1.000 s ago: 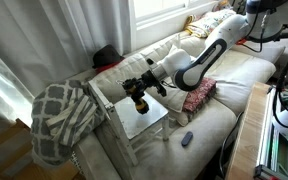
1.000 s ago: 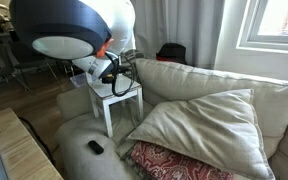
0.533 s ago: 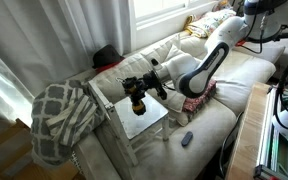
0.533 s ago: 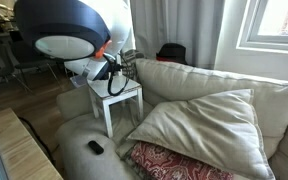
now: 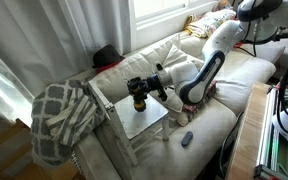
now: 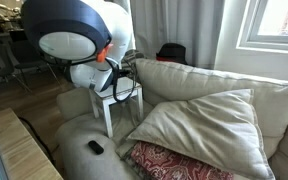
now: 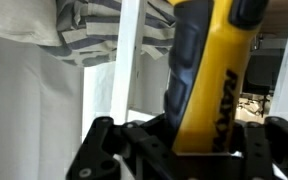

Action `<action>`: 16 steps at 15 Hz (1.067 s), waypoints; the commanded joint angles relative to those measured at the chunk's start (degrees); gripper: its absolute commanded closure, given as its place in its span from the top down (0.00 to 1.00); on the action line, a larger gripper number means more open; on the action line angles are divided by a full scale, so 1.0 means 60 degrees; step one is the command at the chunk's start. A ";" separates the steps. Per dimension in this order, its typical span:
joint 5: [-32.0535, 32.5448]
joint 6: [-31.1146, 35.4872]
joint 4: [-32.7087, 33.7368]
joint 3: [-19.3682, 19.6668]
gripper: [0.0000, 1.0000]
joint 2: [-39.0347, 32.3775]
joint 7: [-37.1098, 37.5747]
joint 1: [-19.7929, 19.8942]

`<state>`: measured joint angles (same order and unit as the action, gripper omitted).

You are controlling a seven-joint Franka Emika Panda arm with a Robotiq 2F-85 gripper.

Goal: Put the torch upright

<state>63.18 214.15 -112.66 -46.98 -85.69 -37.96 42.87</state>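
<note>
The torch (image 7: pixel 209 70) has a yellow body with black grip parts and fills the wrist view, running up from the jaws. My gripper (image 7: pixel 189 150) is shut on it. In an exterior view the gripper (image 5: pixel 144 88) holds the torch (image 5: pixel 139 101) just above the small white chair, with the torch pointing roughly downward at the seat. In an exterior view the gripper (image 6: pixel 114 84) is mostly hidden behind the arm's large joint, above the same chair (image 6: pixel 124 99).
A checked blanket (image 5: pixel 59 115) hangs beside the chair. A red patterned cushion (image 5: pixel 199 96) and a small dark remote (image 5: pixel 186 138) lie on the sofa; both also show in an exterior view, cushion (image 6: pixel 174 160) and remote (image 6: pixel 95 147). A big beige cushion (image 6: pixel 204 115) leans on the sofa.
The arm's elbow and forearm have swung a little. The gripper stays over the white chair with the torch still in it.
</note>
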 commanded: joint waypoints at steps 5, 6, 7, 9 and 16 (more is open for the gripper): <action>0.0054 0.2329 0.1451 0.1625 0.05 0.0668 0.2505 -0.1944; 0.0058 0.2647 0.1595 0.1930 0.05 0.0776 0.2861 -0.2239; 0.0067 0.3064 0.2025 0.2405 0.05 0.0725 0.3321 -0.2708; -0.0339 0.3888 0.2390 0.3337 0.45 0.1055 0.4049 -0.3633; -0.1312 0.5005 0.3293 0.5409 0.91 0.1632 0.5886 -0.5585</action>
<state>57.88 241.33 -94.86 -20.74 -78.03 -8.16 14.48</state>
